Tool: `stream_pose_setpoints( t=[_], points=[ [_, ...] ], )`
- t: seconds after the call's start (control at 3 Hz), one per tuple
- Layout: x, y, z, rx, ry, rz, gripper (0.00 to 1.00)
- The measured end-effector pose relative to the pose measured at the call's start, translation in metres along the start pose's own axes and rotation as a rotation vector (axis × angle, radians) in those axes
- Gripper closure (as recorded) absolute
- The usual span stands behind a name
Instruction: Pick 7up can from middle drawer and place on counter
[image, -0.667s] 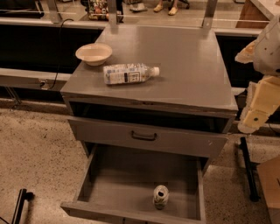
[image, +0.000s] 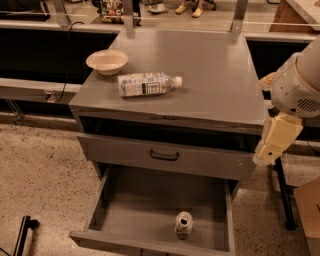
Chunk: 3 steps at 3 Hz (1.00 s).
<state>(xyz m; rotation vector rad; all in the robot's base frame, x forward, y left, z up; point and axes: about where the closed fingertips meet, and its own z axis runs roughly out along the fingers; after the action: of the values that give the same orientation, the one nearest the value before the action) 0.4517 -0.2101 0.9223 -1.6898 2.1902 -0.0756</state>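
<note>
The 7up can (image: 183, 225) stands upright on the floor of the open middle drawer (image: 135, 210), near its front edge and right of centre. Its silver top and tab face up. The counter (image: 215, 85) is the grey top of the cabinet above. My gripper (image: 266, 154) hangs at the end of the cream arm by the cabinet's right side. It is level with the closed drawer front, above and to the right of the can, and well apart from it. It holds nothing that I can see.
A clear plastic bottle (image: 147, 84) lies on its side on the counter's left front part, with a cream bowl (image: 107, 61) behind it. A closed drawer front with a dark handle (image: 165, 156) sits above the open drawer, under an empty slot. A wooden box (image: 309, 210) stands at the right.
The arm's cream end has moved a little down and to the left, nearer the cabinet's right side. The can, bottle and bowl have not moved.
</note>
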Motion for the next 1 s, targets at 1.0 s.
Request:
stream_pose_setpoints(
  t=[1.0],
  points=[
    [0.024,0.061,0.107,-0.108,-0.277,0.028,0.00]
  ],
)
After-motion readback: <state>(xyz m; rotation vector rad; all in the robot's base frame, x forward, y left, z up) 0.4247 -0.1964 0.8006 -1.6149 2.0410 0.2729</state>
